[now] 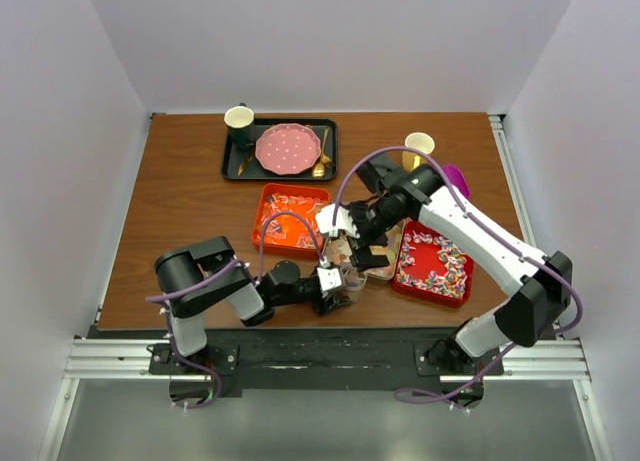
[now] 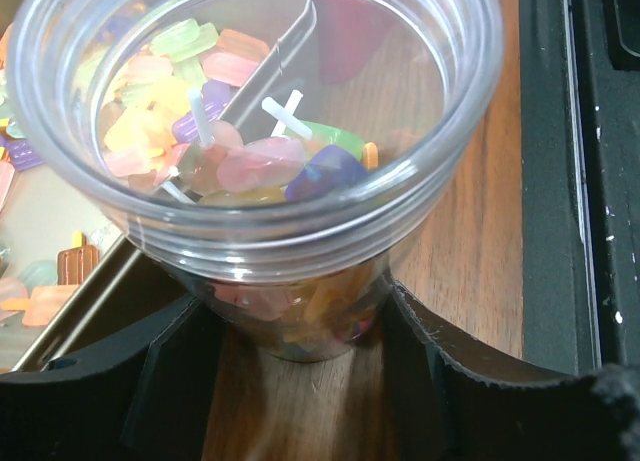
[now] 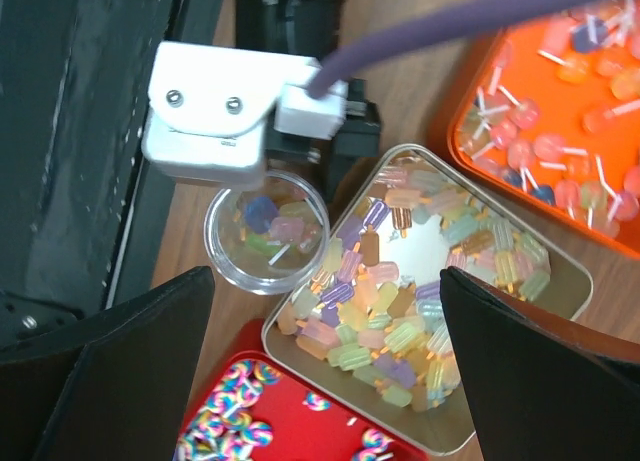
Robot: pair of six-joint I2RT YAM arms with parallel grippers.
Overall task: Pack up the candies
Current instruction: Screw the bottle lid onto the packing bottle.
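You have bare bench [image 1: 190,181] to pass over on the left. The cup [image 3: 267,236] is boxed in: the left claw [image 1: 343,284] grips its sides, the tin [image 3: 415,249] sits just beside it, the red tray [image 3: 290,421] near. Only its mouth lies open from above.

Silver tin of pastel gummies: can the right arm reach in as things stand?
Probably yes. The right arm's fingers stand open right above the silver tin, nothing between; the clear cup sits beside it.
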